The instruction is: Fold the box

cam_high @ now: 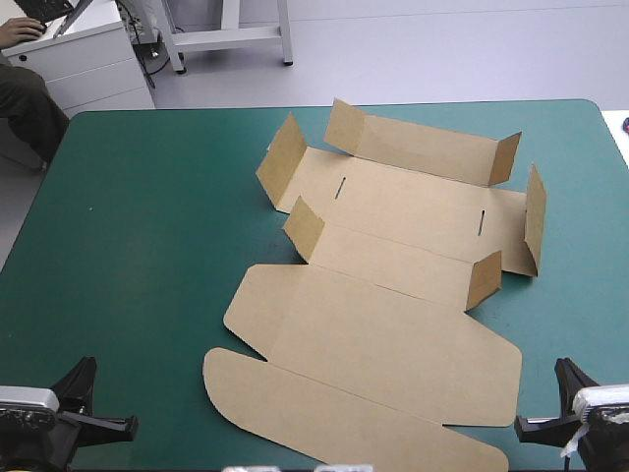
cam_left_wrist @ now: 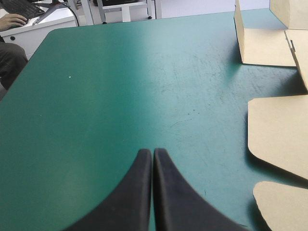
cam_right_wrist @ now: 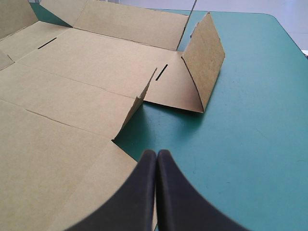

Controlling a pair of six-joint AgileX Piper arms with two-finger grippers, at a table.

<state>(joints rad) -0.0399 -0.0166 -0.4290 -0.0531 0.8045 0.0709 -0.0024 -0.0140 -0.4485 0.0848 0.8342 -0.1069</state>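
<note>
At the near left corner of the tabletop (cam_high: 147,246), the left hand (cam_left_wrist: 152,152) hovers over bare teal-green cover. Its two black fingers (cam_left_wrist: 134,197) are pressed together into one point, and nothing is held between them. The box (cam_high: 393,295) lies off to its right and does not touch it. It is a cut brown sheet spread from the middle of the tabletop toward the right side. The lid (cam_high: 393,344) and its rounded flap lie flat nearest the robot. Beyond them the base lies flat too, marked by two short slits (cam_high: 340,187). The far wall (cam_high: 423,147) leans upward, and the side walls (cam_high: 280,157) and small end tabs stand raised. At the near right corner the right hand (cam_right_wrist: 156,153) is likewise pinched closed and empty. Its tip is over bare cover to the right of the lid's edge, close to the notch where the lid meets the next panel.
</note>
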